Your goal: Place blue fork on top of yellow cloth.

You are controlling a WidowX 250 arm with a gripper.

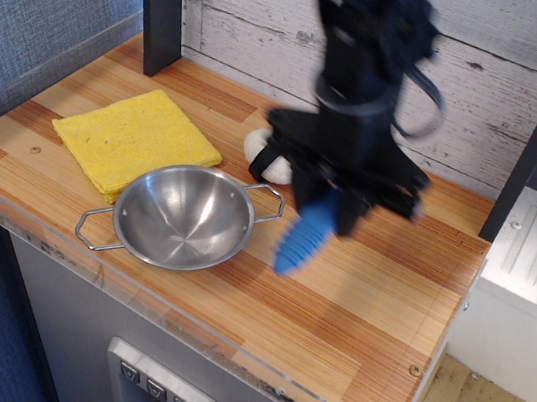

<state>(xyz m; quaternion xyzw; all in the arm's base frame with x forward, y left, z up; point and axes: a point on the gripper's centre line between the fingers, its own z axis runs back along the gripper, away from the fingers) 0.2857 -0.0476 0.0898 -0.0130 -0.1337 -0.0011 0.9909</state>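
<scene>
A black robot arm is hanging over a wooden counter (pixel 364 306), its gripper (pixel 333 209) clamping the blue fork (pixel 305 235) by the upper end, so the ribbed handle is pointing down and to the left, clear of the wood. The picture is blurring around the arm. The fork is hovering just right of a steel bowl (pixel 183 217). The yellow cloth (pixel 136 139) is lying flat, well to the left, behind the bowl. A white egg-shaped object with a black band (pixel 267 155) is sitting partly hidden behind the arm.

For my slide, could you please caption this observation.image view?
Claw carries the blue fork above the counter, beside the steel bowl, short of the yellow cloth.
</scene>
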